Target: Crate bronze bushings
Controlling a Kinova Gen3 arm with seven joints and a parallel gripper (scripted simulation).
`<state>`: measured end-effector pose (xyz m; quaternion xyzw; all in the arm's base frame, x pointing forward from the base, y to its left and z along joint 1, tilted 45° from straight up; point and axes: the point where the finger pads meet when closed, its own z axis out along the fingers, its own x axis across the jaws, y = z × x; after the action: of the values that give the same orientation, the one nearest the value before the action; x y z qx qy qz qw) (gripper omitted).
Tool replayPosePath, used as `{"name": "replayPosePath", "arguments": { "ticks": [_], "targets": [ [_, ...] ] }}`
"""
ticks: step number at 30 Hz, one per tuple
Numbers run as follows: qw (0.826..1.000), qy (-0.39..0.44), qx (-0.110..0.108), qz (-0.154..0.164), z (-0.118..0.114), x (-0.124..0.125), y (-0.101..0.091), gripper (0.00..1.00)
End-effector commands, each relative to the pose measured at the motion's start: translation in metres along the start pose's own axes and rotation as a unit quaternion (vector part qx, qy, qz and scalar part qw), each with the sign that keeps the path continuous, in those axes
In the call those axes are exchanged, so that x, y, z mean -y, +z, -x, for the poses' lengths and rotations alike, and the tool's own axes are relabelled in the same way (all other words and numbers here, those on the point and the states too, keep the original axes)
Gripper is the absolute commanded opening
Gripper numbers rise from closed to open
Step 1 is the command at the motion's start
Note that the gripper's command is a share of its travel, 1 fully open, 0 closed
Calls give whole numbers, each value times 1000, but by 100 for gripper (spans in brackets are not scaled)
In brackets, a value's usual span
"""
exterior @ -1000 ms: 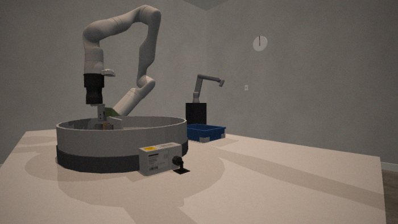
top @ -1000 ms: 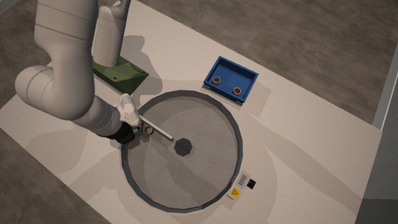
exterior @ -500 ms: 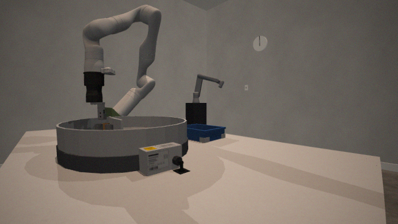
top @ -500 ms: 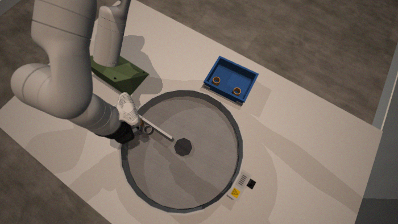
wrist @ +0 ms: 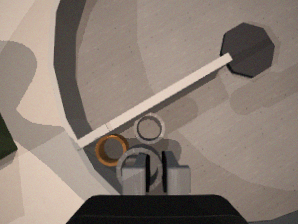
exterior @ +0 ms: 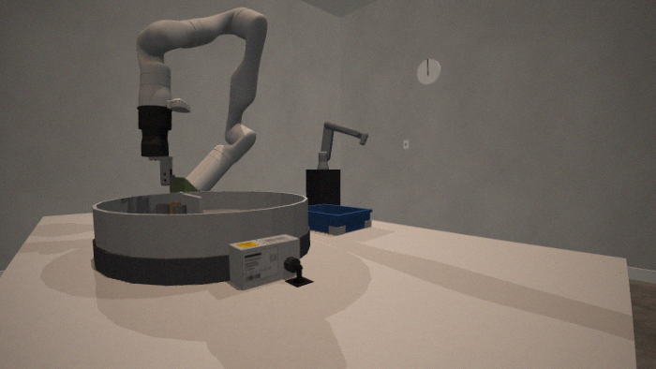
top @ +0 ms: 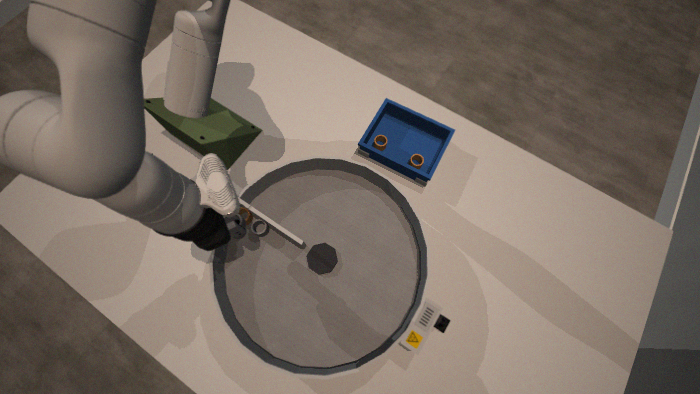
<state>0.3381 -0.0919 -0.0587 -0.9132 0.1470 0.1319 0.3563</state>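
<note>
Near the bench's left edge, exterior view: tool narrow, apparently gripping a steel bushing.
Set it down on the turning table, clear of the bronze bushing.
</note>
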Motion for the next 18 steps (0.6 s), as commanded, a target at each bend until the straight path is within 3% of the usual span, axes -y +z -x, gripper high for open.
{"name": "replayPosePath", "arguments": {
  "ticks": [1, 6, 18],
  "targets": [
    [1000, 0, -1, 0, 0, 0, -1, 0],
    [1000, 0, -1, 1, 0, 0, -30, 0],
    [1000, 0, -1, 1, 0, 0, -30, 0]
  ]
}}
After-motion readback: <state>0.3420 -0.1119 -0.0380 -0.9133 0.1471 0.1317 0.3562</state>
